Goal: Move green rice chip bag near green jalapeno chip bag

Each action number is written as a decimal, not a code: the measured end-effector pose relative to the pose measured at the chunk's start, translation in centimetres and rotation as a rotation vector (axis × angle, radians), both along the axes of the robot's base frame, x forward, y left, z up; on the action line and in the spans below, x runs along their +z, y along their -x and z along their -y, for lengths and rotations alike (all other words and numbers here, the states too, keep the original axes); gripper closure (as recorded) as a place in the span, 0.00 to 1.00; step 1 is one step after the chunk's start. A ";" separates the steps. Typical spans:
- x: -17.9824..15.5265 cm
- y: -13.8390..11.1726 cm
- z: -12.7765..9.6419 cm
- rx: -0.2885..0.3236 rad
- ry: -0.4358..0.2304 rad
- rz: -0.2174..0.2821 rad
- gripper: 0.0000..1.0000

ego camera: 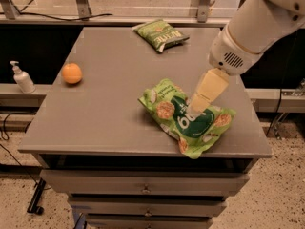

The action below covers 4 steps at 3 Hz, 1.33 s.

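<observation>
Tool (pixel 194 109) angled down over dark centre patch of green rice chip bag (pixel 188 128), grip state cannot tell, likely lining up a top grasp; bag lies near front edge of counter (pixel 105 104), green jalapeno chip bag (pixel 161 34) well apart at rear.

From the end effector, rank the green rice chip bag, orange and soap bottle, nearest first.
1. green rice chip bag, under the end effector, table front.
2. orange, near the table's left edge.
3. soap bottle, off the table, farther left.
</observation>
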<state>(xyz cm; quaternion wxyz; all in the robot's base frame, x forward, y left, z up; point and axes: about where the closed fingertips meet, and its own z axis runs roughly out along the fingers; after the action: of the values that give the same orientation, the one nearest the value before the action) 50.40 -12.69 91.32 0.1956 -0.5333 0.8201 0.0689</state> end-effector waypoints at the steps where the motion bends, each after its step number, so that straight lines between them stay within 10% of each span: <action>1: -3.4 -2.5 -2.6 -0.027 -0.064 -0.046 0.00; 4: -5.4 -3.5 -3.4 -0.094 -0.188 -0.066 0.64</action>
<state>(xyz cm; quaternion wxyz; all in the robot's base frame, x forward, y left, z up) 53.93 -9.33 85.93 0.2207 -0.4709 0.8402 0.1539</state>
